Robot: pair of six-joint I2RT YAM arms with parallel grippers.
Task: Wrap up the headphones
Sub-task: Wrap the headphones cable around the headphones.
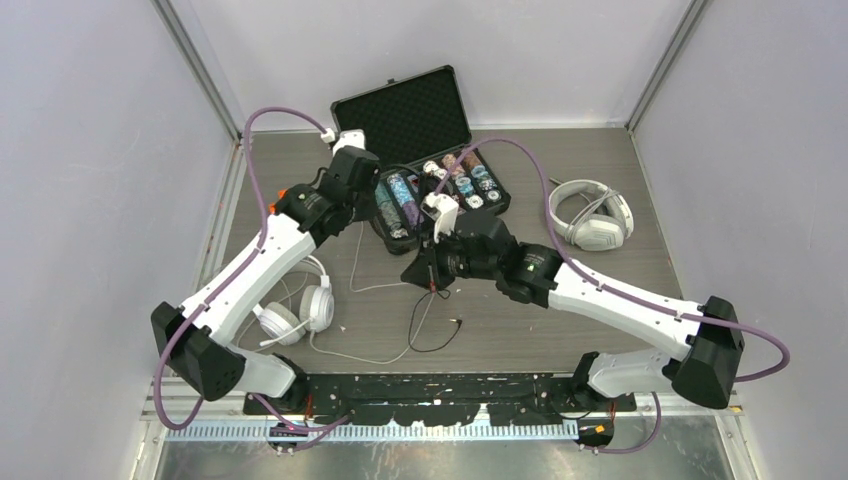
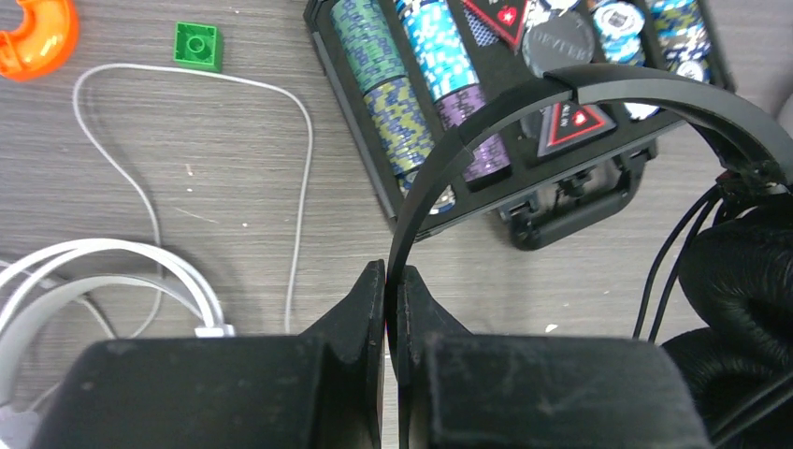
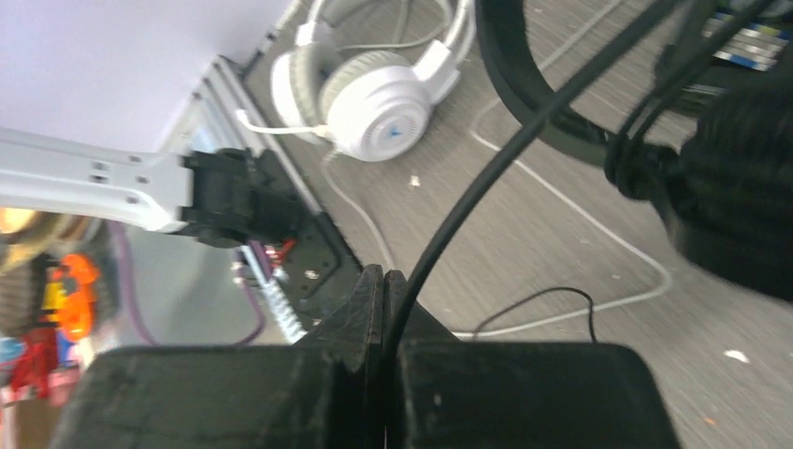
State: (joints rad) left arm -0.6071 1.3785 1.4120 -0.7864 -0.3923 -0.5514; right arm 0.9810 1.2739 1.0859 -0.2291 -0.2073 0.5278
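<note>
Lower left in the top view, a white round-cup headset with mic (image 1: pixel 300 310) lies on the grey wood-grain table (image 1: pixel 520 330). At centre, the right gripper (image 3: pixel 385 281) is pinched on the thin black cord (image 3: pixel 514 148) of the slim black on-ear headphones (image 2: pixel 748 281). The left gripper (image 2: pixel 386 281) clamps their headband (image 2: pixel 608 79). Beyond stands an open black case of poker chips (image 1: pixel 420 150). At right lies a bulky white-grey over-ear pair (image 1: pixel 595 215).

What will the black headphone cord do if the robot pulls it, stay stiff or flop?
Probably floppy: the black cord pinched in the right gripper curves, and its tail lies looped on the table. Likely light too, being so thin. The headband looks stiffer, holding its arch.
</note>
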